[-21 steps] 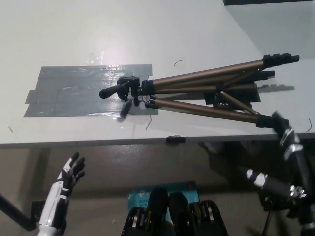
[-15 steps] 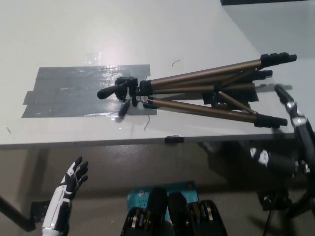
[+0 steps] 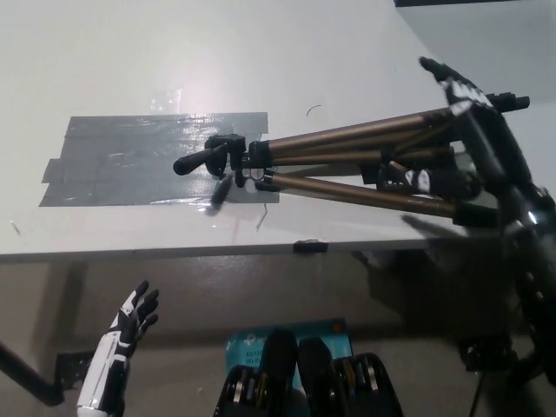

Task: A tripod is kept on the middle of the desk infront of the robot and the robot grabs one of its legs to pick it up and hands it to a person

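1. The bronze-legged tripod with black head and feet [image 3: 347, 161] lies on its side on the white desk [image 3: 130, 52], legs fanned toward the desk's right edge.
2. Its head rests at the right end of a grey tape patch [image 3: 130, 161].
3. The black right hand [image 3: 456, 87] hovers over the tripod's feet, fingers spread, holding nothing.
4. The white left hand [image 3: 130, 320] hangs below the desk's front edge, well left of the tripod, fingers apart and empty.
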